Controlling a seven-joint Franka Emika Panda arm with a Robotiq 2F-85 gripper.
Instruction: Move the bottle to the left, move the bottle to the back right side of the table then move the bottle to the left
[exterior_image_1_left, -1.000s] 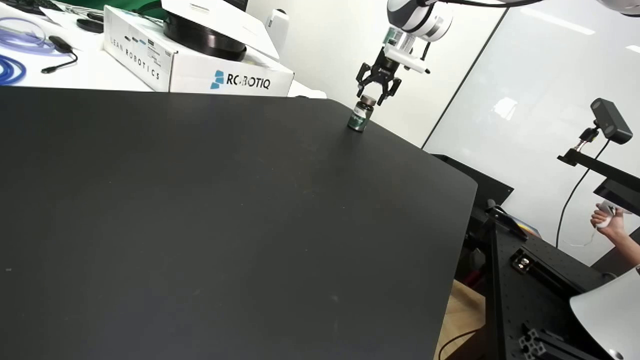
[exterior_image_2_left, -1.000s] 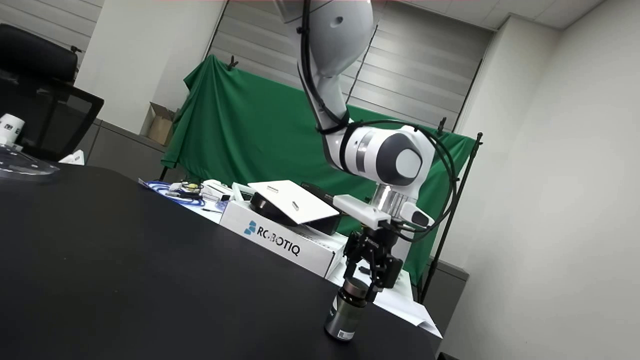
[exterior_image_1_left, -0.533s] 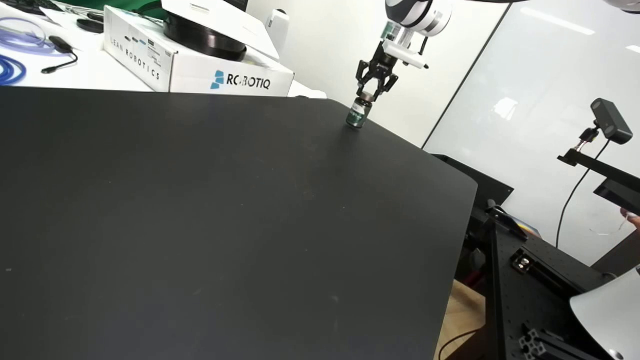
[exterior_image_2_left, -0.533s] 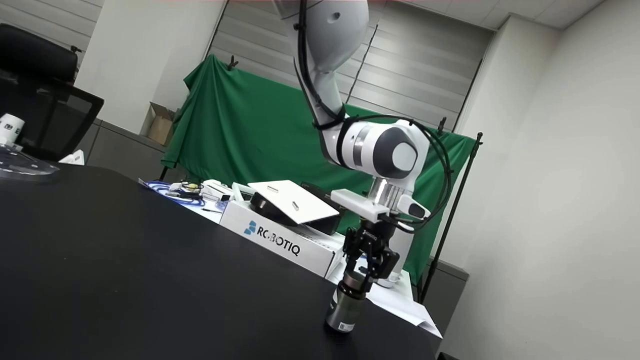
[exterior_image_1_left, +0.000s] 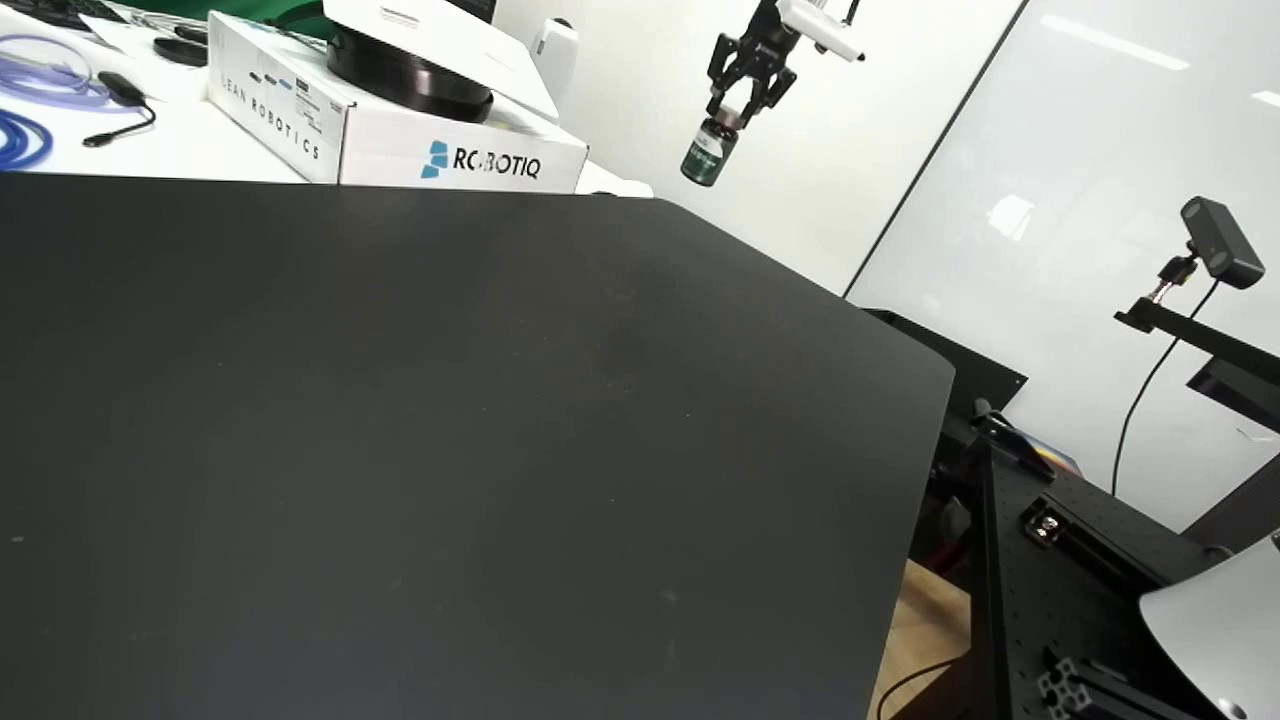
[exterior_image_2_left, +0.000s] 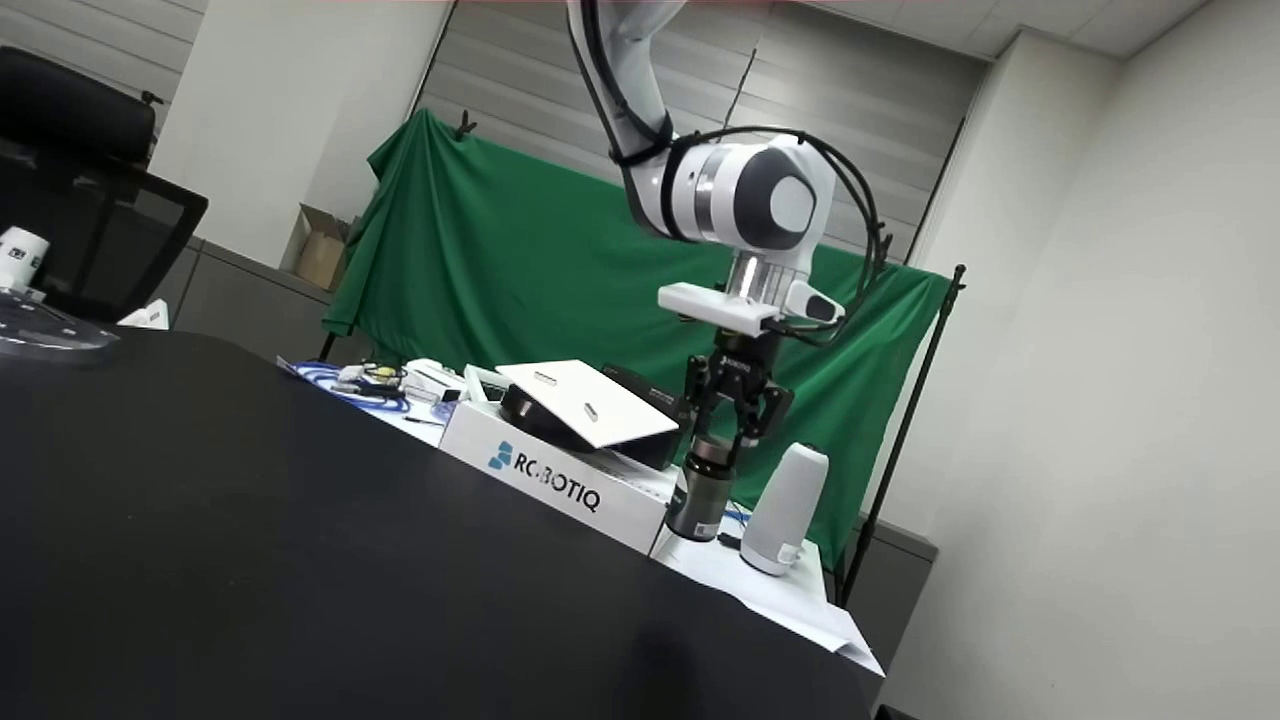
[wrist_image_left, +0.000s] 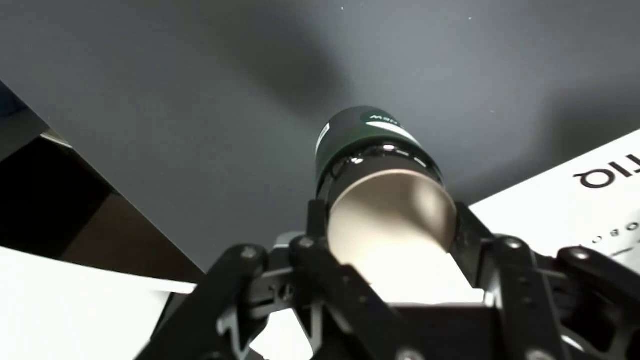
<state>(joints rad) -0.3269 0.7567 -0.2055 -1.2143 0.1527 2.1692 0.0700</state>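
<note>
The bottle is small and stubby, with a metallic brownish cap and a green label. It hangs in the air, slightly tilted, in both exterior views (exterior_image_1_left: 708, 155) (exterior_image_2_left: 702, 502). My gripper (exterior_image_1_left: 728, 115) is shut on the bottle's cap from above; it shows in an exterior view (exterior_image_2_left: 716, 447) too. In the wrist view my gripper (wrist_image_left: 390, 215) has a finger on each side of the cap, and the bottle (wrist_image_left: 367, 131) extends beyond it. The black table (exterior_image_1_left: 450, 400) lies below, with a dark shadow on it; the bottle is above its far corner area.
A white Robotiq box (exterior_image_1_left: 460, 160) with a black part and white plate on top stands behind the table's far edge; it also shows in the wrist view (wrist_image_left: 565, 215). A white upright device (exterior_image_2_left: 785, 510) stands beside it. A camera on a bracket (exterior_image_1_left: 1222, 240) is off the table's right side.
The gripper came down around the cap and closed on it, then lifted the bottle off the table. The bottle and arm are now clearly higher. The hand at the right edge has left view.
</note>
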